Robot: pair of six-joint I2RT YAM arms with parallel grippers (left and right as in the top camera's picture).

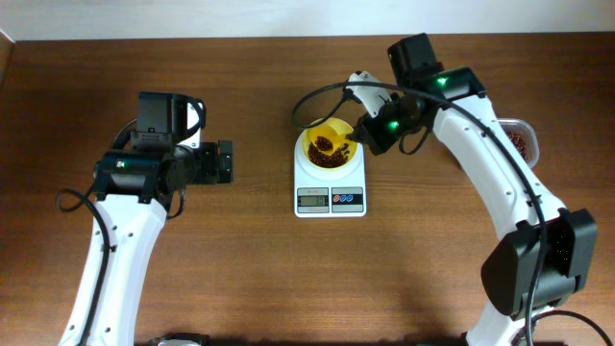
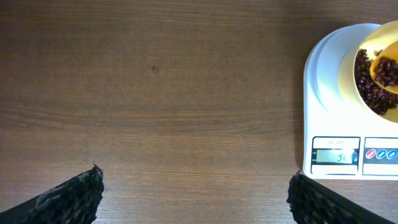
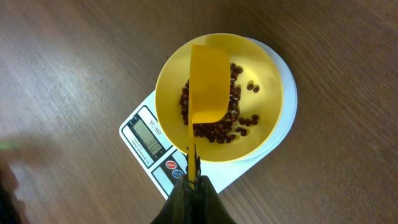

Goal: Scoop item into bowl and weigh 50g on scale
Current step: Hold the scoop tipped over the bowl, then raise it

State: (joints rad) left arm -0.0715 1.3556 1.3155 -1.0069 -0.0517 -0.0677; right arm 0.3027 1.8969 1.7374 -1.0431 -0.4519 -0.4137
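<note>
Two robot arms: the left arm (image 1: 115, 240) left of the scale (image 1: 330, 183), the right arm (image 1: 490, 163) to its right. Both have white rounded shells, black joint housings with green lights (image 1: 121, 163), and looping black cables (image 1: 307, 97). The left arm's fingers (image 2: 74, 196) are black, rough-textured.

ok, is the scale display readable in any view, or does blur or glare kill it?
Overhead: the display on the scale is too small to read. Left wrist: closest look, digits visible but soft, not safely readable. Right wrist: display seen obliquely, digits faint; bowl and scoop are sharp, lower-left edge is smeared.
</note>
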